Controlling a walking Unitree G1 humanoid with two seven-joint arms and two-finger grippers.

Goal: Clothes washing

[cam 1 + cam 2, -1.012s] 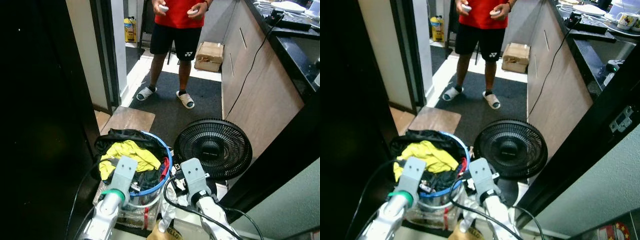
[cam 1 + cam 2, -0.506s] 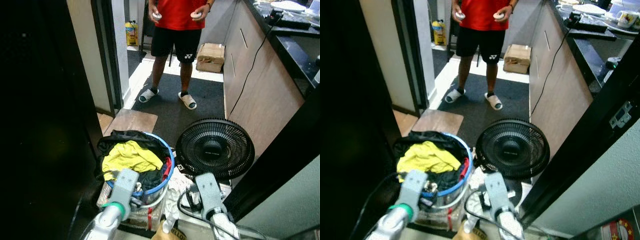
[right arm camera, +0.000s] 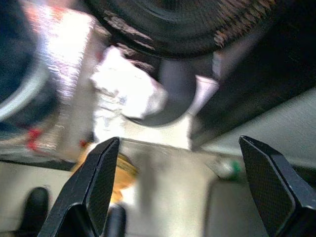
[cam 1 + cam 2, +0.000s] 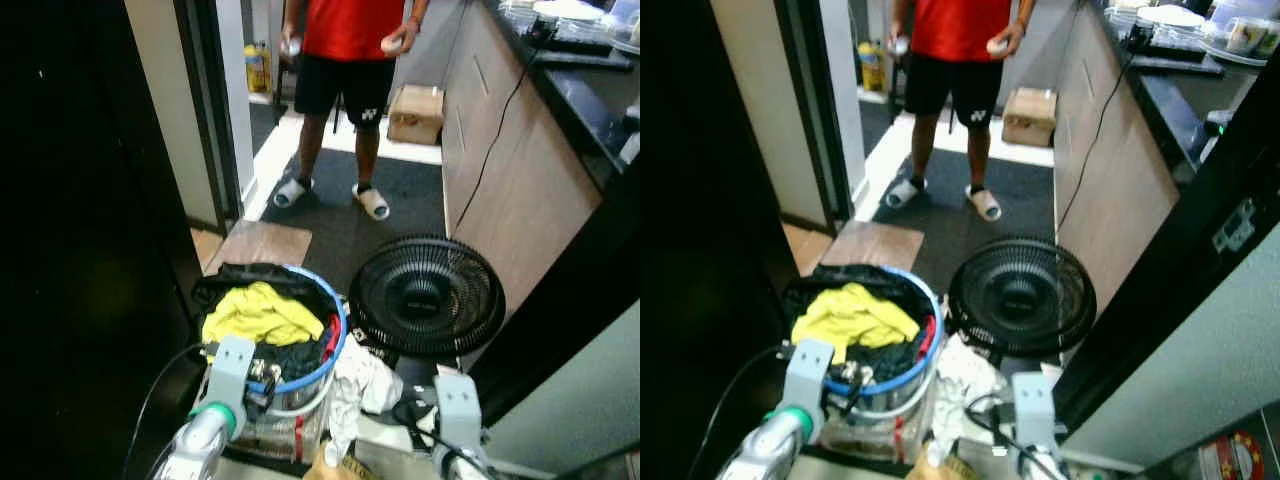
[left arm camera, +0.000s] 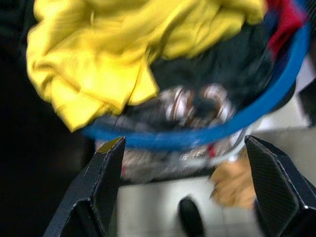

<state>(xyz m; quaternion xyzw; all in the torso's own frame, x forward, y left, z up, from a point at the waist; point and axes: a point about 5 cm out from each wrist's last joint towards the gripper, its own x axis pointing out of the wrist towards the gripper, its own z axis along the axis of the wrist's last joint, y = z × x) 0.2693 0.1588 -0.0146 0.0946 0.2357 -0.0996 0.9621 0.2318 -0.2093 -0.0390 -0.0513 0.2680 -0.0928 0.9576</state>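
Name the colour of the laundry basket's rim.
Blue. The laundry basket's rim shows best in the left wrist view, curving under the yellow garment.

Blue-rimmed basket (image 4: 335, 345) heaped with clothes (image 4: 258, 312)

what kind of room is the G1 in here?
Probably a home kitchen or utility passage: a dark countertop over wood cabinets, a laundry basket of clothes and a floor fan.

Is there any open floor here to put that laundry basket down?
Free: the brown mat beyond the laundry basket, and the dark rug between the person and the fan. Crowded: basket, fan and a white cloth packed together near the robot.
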